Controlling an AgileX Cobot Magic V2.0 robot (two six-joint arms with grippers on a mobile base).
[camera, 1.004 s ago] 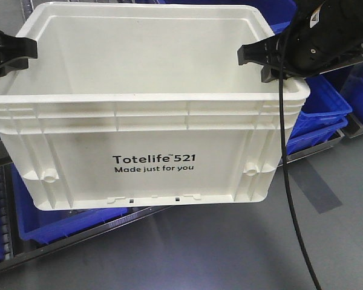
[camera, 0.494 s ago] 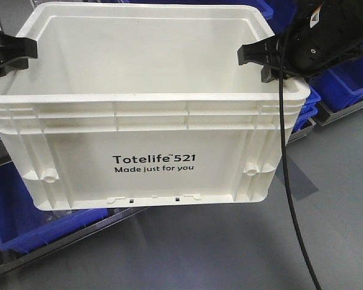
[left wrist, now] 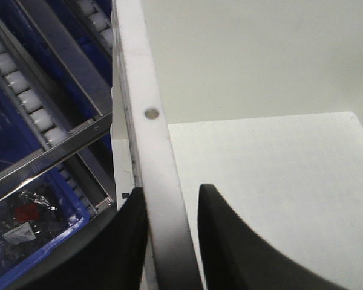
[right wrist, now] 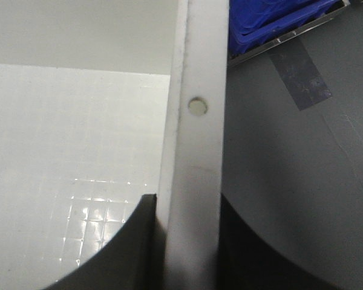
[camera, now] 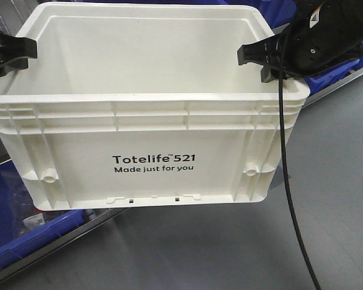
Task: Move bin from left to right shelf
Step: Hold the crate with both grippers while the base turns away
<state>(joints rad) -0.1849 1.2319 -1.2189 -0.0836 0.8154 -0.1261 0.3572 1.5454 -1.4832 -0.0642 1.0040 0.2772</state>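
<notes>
Currently | bin (camera: 151, 115) up in air, gripped both ends | front print (camera: 156, 163): "Totelife 521 Made just for you" | left gripper (left wrist: 169, 241) pinching left rim | right gripper (right wrist: 187, 241) pinching right rim | blue bins (camera: 18, 244) behind

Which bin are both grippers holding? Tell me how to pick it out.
The white bin printed "Totelife 521": the left gripper and the right gripper each pinch its rim. The blue bins lie behind it, ungripped.

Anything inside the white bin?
Nothing seen in the bin: bare white walls, bare floor by both sides in the wrist views. Its front wall hides the floor's middle.
</notes>
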